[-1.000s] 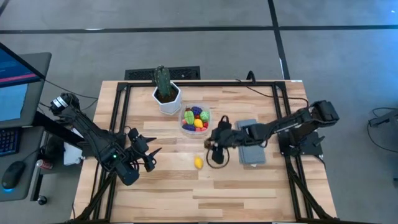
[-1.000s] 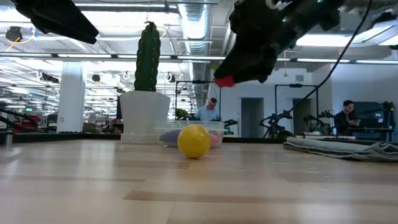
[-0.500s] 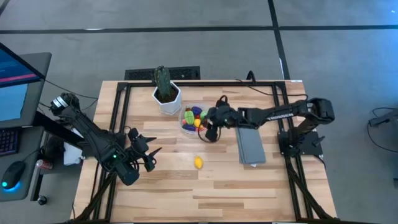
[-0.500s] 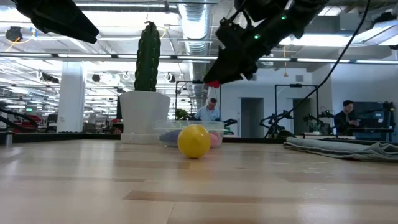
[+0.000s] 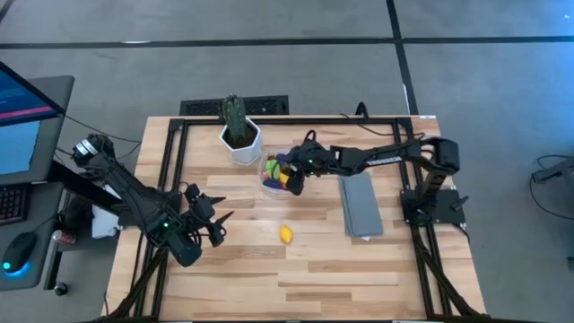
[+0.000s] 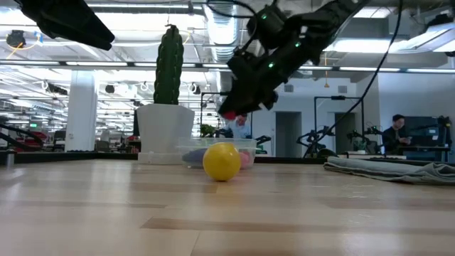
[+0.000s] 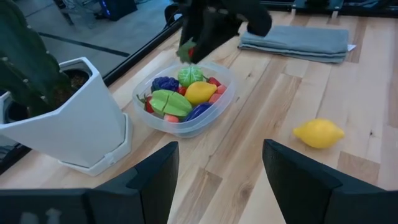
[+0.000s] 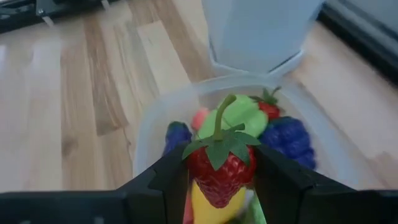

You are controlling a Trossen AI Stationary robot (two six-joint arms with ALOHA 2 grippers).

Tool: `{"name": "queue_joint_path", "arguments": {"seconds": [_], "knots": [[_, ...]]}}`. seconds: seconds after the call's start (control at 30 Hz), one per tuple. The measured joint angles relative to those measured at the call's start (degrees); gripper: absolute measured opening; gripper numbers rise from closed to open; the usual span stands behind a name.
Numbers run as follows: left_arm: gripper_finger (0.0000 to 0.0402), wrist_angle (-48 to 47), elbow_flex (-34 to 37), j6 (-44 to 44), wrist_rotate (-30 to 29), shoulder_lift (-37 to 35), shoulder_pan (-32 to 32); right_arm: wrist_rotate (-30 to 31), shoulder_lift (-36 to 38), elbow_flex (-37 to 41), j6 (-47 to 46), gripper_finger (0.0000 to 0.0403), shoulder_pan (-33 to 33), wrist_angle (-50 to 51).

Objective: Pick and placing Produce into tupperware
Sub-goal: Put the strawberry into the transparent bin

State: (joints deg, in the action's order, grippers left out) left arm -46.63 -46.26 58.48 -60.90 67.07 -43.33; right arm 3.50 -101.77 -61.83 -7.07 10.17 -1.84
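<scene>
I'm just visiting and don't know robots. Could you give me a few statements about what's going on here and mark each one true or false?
1. The right gripper holds a strawberry above the tupperware. True.
2. The lemon is already in the tupperware. False: it lies on the bare table, apart from the tupperware.
3. The left gripper is carrying a fruit. False: it is open and empty, waiting near the table's left side.
4. A cactus stands in a white pot beside the tupperware. True.
5. The grey cloth covers the tupperware. False: it lies flat on the table, to the right of the tupperware in the high view.
</scene>
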Motion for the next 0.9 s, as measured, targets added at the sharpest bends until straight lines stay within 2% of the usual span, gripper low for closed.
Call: {"name": "queue_joint_path", "arguments": {"seconds": [0.2,0.53,0.9], "knots": [[0.0224,0.0,0.0,0.2,0.0,0.0,0.0,-2.4,-5.2,-2.6,-1.9,0.0191,0.6,0.4],[0.0224,0.0,0.0,0.6,0.2,0.0,0.0,-3.7,-7.3,-5.3,-2.0,0.0181,1.3,1.2],[0.0224,0.0,0.0,0.6,0.2,0.0,0.0,-3.7,-7.3,-5.3,-4.9,0.0236,2.3,1.4]]}}
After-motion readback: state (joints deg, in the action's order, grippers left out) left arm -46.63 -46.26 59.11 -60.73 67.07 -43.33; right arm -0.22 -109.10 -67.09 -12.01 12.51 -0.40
